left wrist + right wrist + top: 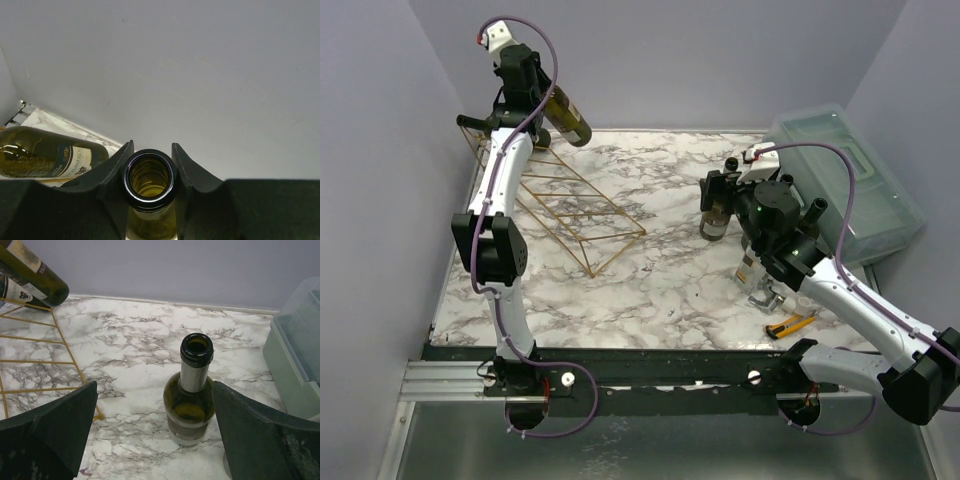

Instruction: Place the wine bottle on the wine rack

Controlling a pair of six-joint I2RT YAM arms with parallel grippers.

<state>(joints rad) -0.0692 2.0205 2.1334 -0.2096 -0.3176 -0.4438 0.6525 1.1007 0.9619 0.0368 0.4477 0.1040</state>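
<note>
Left gripper clamped on the neck of held bottle, raised over the far end of rack. Bottle tilted, dark glass, pale label, uncorked. Lying bottle on the rack below. Right gripper spread wide, grasping nothing. Upright bottle, dark green, uncorked, stands on table just ahead of its gap.

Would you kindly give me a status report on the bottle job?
Left gripper jaws shut on wine bottle neck, raised over wine rack. Right gripper jaws open, facing upright bottle. Another bottle already lying on rack.
</note>
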